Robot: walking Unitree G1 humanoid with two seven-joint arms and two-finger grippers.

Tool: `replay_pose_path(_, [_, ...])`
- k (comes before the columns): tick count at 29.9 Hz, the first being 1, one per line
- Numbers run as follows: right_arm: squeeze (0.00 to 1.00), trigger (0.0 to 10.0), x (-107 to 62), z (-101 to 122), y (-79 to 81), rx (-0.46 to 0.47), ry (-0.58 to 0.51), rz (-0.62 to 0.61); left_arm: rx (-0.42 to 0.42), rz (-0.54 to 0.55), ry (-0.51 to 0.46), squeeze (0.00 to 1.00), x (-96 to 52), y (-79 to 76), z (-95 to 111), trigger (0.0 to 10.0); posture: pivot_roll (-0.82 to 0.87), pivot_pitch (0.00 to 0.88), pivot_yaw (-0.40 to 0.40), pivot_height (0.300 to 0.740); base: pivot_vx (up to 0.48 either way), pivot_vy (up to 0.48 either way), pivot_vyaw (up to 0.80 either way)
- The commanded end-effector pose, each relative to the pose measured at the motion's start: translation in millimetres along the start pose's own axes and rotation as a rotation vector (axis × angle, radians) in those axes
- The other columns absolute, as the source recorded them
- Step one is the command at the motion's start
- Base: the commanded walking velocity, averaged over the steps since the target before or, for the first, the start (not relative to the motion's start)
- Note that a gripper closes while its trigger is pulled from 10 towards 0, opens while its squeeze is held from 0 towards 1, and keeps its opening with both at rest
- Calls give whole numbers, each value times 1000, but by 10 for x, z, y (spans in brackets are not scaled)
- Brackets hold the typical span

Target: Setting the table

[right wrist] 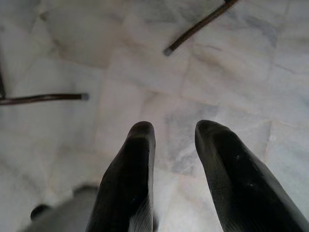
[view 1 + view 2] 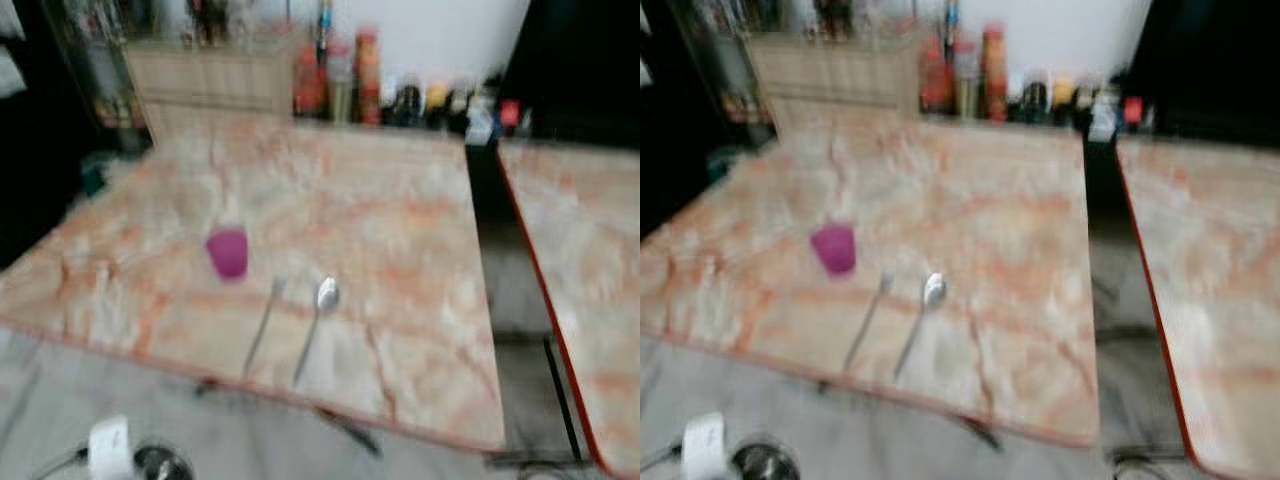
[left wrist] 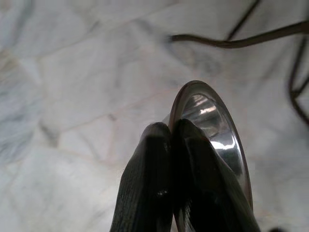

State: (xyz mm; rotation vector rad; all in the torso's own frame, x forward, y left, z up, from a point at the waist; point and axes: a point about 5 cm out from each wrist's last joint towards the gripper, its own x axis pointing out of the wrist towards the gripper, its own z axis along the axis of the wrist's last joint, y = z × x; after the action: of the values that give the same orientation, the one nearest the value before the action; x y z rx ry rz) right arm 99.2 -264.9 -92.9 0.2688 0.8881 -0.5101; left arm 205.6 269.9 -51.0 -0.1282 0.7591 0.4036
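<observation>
Blurred head view, marble table [image 2: 400,230], purple cup [image 2: 228,252] near front edge, fork [image 2: 262,327] and spoon [image 2: 318,318] just beside, bottles [image 2: 340,80] at far edge, second table [image 2: 590,280] right, left wrist, left gripper [image 3: 171,133] clamped on steel bowl [image 3: 217,130] rim above floor [image 3: 72,96], right wrist, right gripper [image 1: 174,133] parted, holding nothing, table legs [image 1: 198,24] on floor.

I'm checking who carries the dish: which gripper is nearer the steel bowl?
Left. The left gripper pinches the steel bowl by its rim, jaws shut; the right gripper hangs open over the floor, holding nothing.
</observation>
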Motion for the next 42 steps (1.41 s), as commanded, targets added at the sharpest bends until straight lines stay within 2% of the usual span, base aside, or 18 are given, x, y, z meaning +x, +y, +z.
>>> replay_pose_path(1, [0,10000,-38,-81,-114,8,30,-42,20,-29,13,0,0,-78,-29,10000,-14,0,-20,740,255,-322,0])
replay_pose_path(10, [0,10000,-31,-42,-110,18,4,-39,43,-50,22,0,3,-103,-27,10000,4,11,-24,740,173,-323,0])
replay_pose_path(15, [0,10000,-24,-26,-106,12,4,-46,-1,-28,16,0,-11,-15,-53,10000,7,13,-25,740,0,0,0])
replay_pose_path(23, [0,10000,-19,-18,-106,15,7,-46,-2,-37,26,0,-23,-10,-100,10000,14,1,-27,740,0,0,0])
replay_pose_path(27, [0,10000,-18,-16,-109,11,10,-43,-37,-45,22,0,-29,-17,-117,10000,17,0,-29,740,-287,0,0])
replay_pose_path(38, [0,10000,-30,-43,-129,11,15,-50,-20,-64,12,0,-17,-51,-71,10000,15,0,-27,740,-286,0,0])
replay_pose_path(42, [0,10000,-34,-52,-137,8,20,-51,-15,-50,0,0,-10,-51,-38,10000,19,0,-29,740,0,0,0])
